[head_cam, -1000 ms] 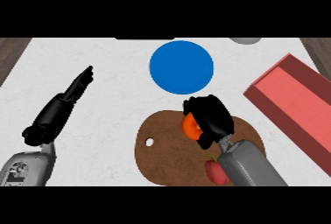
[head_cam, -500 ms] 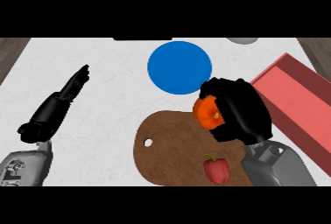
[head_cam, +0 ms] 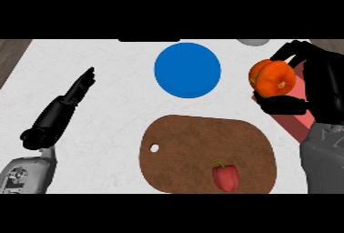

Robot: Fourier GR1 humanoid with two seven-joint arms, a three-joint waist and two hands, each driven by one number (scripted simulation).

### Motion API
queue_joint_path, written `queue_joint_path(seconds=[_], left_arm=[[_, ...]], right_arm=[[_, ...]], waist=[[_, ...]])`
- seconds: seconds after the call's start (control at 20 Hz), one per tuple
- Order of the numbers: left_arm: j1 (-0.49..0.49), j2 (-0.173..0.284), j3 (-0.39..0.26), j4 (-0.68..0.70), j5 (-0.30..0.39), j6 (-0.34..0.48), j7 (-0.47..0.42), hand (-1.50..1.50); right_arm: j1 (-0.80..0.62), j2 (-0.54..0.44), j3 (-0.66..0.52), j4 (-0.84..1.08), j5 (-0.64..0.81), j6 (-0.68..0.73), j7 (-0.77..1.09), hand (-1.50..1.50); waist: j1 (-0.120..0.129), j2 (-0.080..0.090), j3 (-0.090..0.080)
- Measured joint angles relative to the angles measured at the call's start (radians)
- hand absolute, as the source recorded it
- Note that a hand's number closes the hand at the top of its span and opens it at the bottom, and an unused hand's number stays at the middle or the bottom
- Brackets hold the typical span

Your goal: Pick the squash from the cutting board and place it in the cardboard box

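An orange squash [head_cam: 271, 78] is held in the air in my right hand [head_cam: 316, 77], whose fingers curl round it at the right side of the view. It hangs over the near left edge of the red-sided box [head_cam: 299, 122], most of which my right arm hides. The brown cutting board [head_cam: 194, 145] lies lower in the middle, away from the squash. My left hand [head_cam: 64, 107] rests at the left with its fingers straight, holding nothing.
A red bell pepper [head_cam: 225, 177] lies on the board's lower right part. A blue plate [head_cam: 187, 69] sits behind the board on the white counter. A grey round object [head_cam: 252, 42] shows at the top edge.
My right hand has lifted the squash off the cutting board and carried it up and to the right, over the box's edge. The red pepper is now uncovered. The left hand has not moved.
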Motion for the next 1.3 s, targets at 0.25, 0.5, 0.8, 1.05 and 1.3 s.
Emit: queue_joint_path(seconds=[0.25,0.5,0.8,1.05,1.3], left_arm=[[-0.015,-0.004,0.002,-0.007,-0.002,-0.003,0.011,0.00],[-0.007,-0.004,0.002,0.006,-0.009,-0.010,-0.007,0.00],[0.000,-0.010,0.001,-0.012,-0.005,-0.014,0.006,0.00],[-0.012,-0.017,-0.001,-0.022,-0.007,-0.012,0.024,0.00],[-0.007,-0.014,0.005,-0.022,-0.005,-0.020,0.018,0.00]], right_arm=[[-0.057,-0.075,-0.165,0.095,-0.064,-0.017,-0.013,1.50],[-0.073,-0.223,-0.264,0.267,-0.091,-0.001,-0.119,1.50],[-0.067,-0.349,-0.311,0.471,-0.144,0.154,-0.189,1.50],[-0.079,-0.444,-0.318,0.658,-0.166,0.233,-0.296,1.50],[-0.085,-0.521,-0.305,0.848,-0.157,0.281,-0.405,-1.50]], waist=[[0.005,0.002,0.000],[0.008,0.004,0.000],[0.011,0.004,0.000],[0.015,0.005,0.001],[0.019,0.006,0.001]])
